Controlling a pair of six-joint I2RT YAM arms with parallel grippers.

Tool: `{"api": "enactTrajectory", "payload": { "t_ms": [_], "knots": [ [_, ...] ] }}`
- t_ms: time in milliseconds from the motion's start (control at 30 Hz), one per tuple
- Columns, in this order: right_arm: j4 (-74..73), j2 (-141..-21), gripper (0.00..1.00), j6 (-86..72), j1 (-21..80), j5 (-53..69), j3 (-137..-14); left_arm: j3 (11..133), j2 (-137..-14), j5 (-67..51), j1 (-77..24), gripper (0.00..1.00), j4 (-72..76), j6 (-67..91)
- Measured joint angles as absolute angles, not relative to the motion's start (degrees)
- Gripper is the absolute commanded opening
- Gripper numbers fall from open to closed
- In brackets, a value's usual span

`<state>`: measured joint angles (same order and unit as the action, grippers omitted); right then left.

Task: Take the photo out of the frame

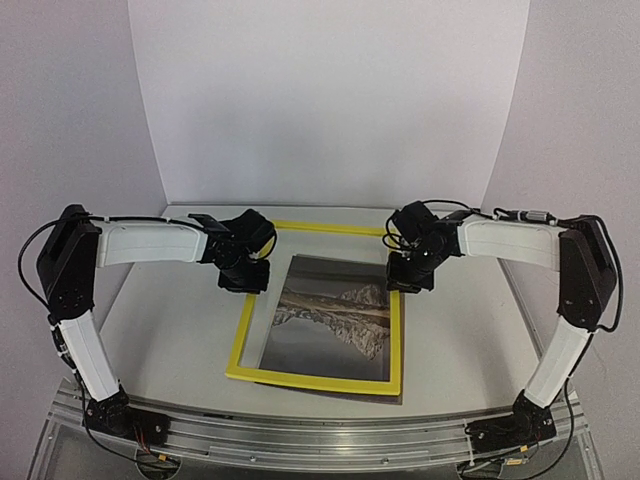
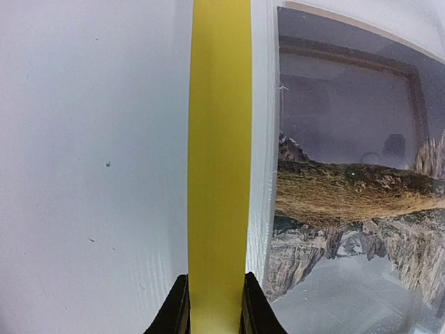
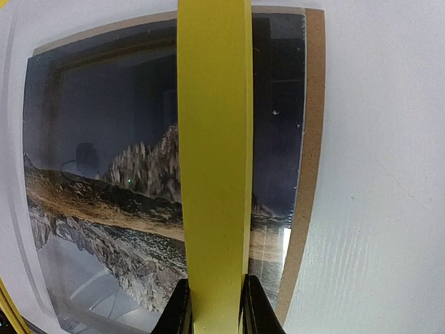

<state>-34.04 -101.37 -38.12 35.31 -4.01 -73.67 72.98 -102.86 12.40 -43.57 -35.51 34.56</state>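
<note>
The yellow frame is held over the table, its far edge higher than its near edge. My left gripper is shut on the frame's left side bar, with the bar between its fingers. My right gripper is shut on the right side bar. The photo of mountains mirrored in water lies flat on the table inside the frame's opening. It also shows in the left wrist view and in the right wrist view, lying on a brown cardboard backing.
The white table is enclosed by white backdrop walls at the back and sides. A metal rail with both arm bases runs along the near edge.
</note>
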Motion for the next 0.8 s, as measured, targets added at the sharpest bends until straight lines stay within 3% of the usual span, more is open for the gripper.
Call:
{"api": "enactTrajectory", "payload": {
  "t_ms": [267, 367, 467, 667, 800],
  "knots": [
    [-29.38, -114.75, 0.12, -41.33, 40.27, -1.72, -85.11, 64.66, -96.91, 13.94, -34.39, 0.00, -32.79, 26.85],
    [-27.60, -122.17, 0.18, -42.86, 42.25, -0.39, -91.60, 61.43, -95.24, 15.55, -30.16, 0.00, -31.43, 23.02],
    [-26.17, -130.70, 0.28, -44.33, 43.96, 1.27, -100.65, 59.81, -95.11, 16.68, -24.83, 0.00, -31.26, 19.38],
    [-21.42, -139.48, 0.61, -46.44, 46.92, 8.29, -112.47, 58.63, -97.42, 16.76, -12.63, 0.00, -25.85, 13.51],
    [-20.12, -139.73, 0.68, -46.42, 48.81, 10.86, -112.88, 57.14, -98.64, 15.32, -7.85, 0.00, -18.42, 9.30]
  ]
}}
